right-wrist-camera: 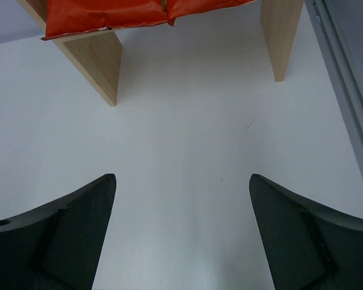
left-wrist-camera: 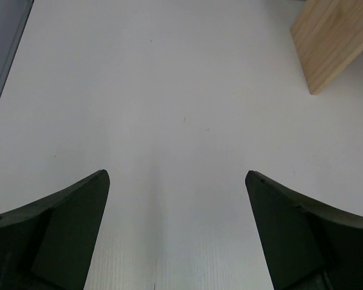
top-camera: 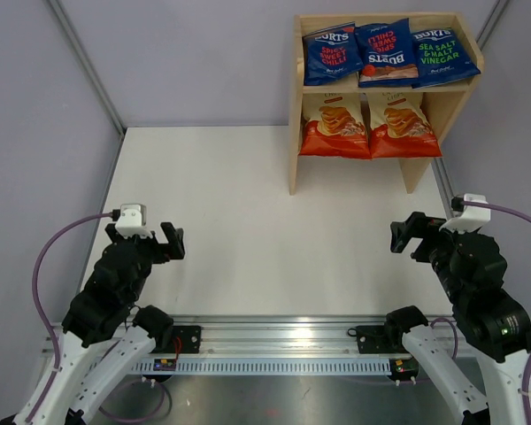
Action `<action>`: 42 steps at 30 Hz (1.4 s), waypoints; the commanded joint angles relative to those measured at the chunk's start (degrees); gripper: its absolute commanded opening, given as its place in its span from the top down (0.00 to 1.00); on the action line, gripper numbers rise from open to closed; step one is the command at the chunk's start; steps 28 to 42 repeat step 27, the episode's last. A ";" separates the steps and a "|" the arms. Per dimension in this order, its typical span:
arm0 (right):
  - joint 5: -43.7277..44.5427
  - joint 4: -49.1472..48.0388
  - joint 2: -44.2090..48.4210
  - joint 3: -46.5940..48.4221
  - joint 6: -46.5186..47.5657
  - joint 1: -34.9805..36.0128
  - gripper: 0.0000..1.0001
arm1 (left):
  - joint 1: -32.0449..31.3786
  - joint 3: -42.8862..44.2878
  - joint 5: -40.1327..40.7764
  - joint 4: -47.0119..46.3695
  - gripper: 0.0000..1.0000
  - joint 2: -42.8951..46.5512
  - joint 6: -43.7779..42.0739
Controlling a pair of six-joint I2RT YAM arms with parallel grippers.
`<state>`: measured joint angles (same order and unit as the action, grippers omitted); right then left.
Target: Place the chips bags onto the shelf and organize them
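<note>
the wooden shelf (top-camera: 294, 159) is standing at the far right of the table (top-camera: 230, 195) and it's carrying all five bags. the top tier is holding three dark blue burts ones in a row: the left blue bag (top-camera: 332, 51), the middle blue bag (top-camera: 387, 51), which is lying upside down and squeezed between its neighbours, and the right blue bag (top-camera: 442, 55) with green lettering. underneath, the left orange bag (top-camera: 334, 124) and the right orange bag (top-camera: 400, 124) are leaning side by side, and their red-orange bottoms are poking out over the front edge of the lower tier. both arms are raised above the table near their bases, well apart from the shelf. the left fingers (left-wrist-camera: 66, 223) are spread wide and gripping nothing, with just bare table showing between them. the right fingers (right-wrist-camera: 72, 223) are spread wide too, holding nothing and pointing toward the shelf's legs.
</note>
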<state>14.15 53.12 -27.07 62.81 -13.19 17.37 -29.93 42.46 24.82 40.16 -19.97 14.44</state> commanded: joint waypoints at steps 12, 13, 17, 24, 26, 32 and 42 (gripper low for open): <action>-0.61 -3.20 0.09 -2.86 1.24 0.39 0.00 | 0.31 -0.97 -4.78 -4.30 0.01 2.39 -1.87; -0.53 -3.29 0.09 -3.04 1.15 0.30 0.00 | 0.31 -0.97 -4.78 -4.39 0.01 2.39 -1.87; 0.35 -3.38 -0.09 -3.30 0.80 0.39 0.01 | 0.31 -0.97 -4.78 -4.30 0.01 2.56 -1.87; 0.62 -3.11 -0.35 -3.48 0.09 0.30 0.01 | 0.31 -1.15 -4.87 -4.39 0.01 2.83 -1.96; 0.44 -3.11 -0.70 -3.48 0.18 0.30 0.00 | 0.31 -1.06 -4.78 -4.39 0.01 2.91 -1.96; 0.35 -3.03 -0.70 -3.39 0.10 0.30 0.01 | 0.31 -1.06 -4.78 -4.39 0.01 2.92 -1.96; 0.35 -3.03 -0.70 -3.39 0.10 0.30 0.01 | 0.31 -1.06 -4.78 -4.39 0.01 2.92 -1.96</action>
